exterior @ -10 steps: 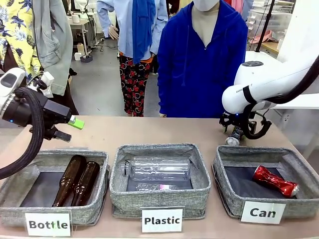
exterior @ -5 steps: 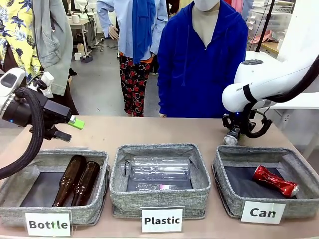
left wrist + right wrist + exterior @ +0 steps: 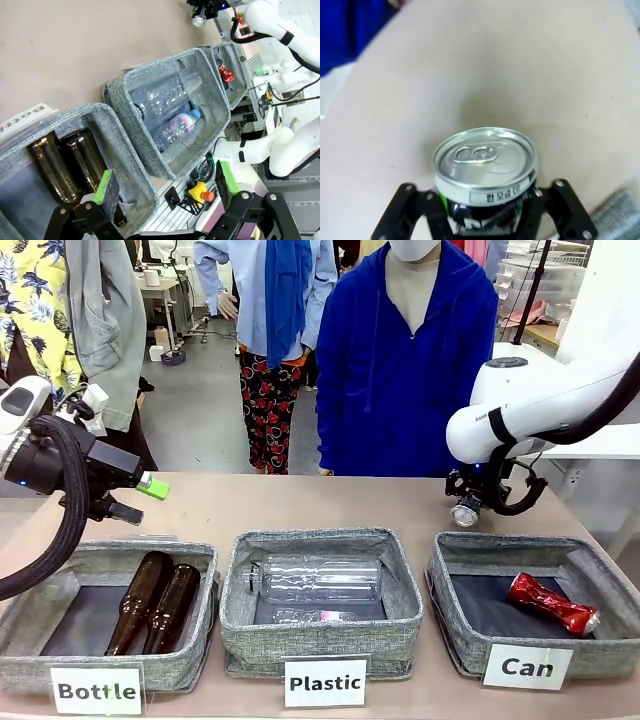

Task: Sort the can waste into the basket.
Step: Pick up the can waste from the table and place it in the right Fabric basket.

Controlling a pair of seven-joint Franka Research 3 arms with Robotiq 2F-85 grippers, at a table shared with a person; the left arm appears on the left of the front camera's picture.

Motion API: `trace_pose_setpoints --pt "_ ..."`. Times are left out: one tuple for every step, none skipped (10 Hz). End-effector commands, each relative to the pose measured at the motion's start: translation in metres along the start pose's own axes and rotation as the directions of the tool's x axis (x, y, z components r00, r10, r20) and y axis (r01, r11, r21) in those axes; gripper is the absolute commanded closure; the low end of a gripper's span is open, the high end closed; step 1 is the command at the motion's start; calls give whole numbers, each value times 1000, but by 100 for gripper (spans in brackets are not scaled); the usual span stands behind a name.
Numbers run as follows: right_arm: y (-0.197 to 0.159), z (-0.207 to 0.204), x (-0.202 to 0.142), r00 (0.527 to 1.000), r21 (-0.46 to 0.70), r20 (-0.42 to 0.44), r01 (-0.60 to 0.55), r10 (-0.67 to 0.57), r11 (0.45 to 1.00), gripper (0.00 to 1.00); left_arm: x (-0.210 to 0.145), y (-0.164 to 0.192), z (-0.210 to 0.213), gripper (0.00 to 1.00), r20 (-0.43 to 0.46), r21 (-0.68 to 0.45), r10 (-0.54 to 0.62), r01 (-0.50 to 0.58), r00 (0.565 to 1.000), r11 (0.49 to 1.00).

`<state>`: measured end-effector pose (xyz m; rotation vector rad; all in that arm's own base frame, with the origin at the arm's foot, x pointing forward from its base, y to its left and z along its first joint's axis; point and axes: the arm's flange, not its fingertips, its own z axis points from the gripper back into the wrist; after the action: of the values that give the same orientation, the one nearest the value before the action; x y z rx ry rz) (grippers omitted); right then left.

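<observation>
We find the silver can (image 3: 485, 172) between the fingers of the right gripper (image 3: 487, 212), which is clamped on its dark-printed body; the lid with its pull tab faces the wrist camera, with bare table beneath. In the front view this can (image 3: 465, 512) shows as a small silver end under the right gripper (image 3: 470, 508), over the table just behind the far left corner of the basket (image 3: 462, 625) labelled "Can". We cannot tell whether the can touches the table.

The red can (image 3: 552, 603) lies crushed on the dark floor of that basket, toward its right side.

To the left, the middle bin (image 3: 320, 640), labelled "Plastic", holds clear plastic bottles (image 3: 320, 580). The left bin (image 3: 190, 645), labelled "Bottle", holds two brown glass bottles (image 3: 155, 605) lying side by side.

The left gripper (image 3: 165, 187) hangs above and behind the far edge of the "Bottle" bin, jaws spread wide, nothing between its green pads (image 3: 104, 184). In the front view it sits at the left (image 3: 150, 486), above the table.

A person in a blue hooded top (image 3: 405, 370) stands at the far side.
</observation>
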<state>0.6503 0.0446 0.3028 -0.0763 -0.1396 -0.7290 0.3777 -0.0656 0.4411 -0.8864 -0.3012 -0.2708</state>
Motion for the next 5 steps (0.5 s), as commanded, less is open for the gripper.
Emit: trace_pose_setpoints --pt "-13 26 -2 997 -8 55 -47 48 999 100 -2 -2 -1 0 -1 1 10 -10 1000 1000" --pt "-22 50 -3 992 18 83 -95 93 995 100 -2 -2 -1 0 -1 1 10 -10 1000 1000" --pt "-37 83 -7 983 50 128 -142 134 989 100 -2 -2 -1 0 -1 1 10 -10 1000 1000" --pt "-56 117 -16 967 104 128 -233 220 967 100 -2 -2 -1 0 -1 1 10 -10 1000 1000" --pt "-81 151 -37 906 173 137 -420 400 891 100 -2 -2 -1 0 -1 1 10 -10 1000 1000"
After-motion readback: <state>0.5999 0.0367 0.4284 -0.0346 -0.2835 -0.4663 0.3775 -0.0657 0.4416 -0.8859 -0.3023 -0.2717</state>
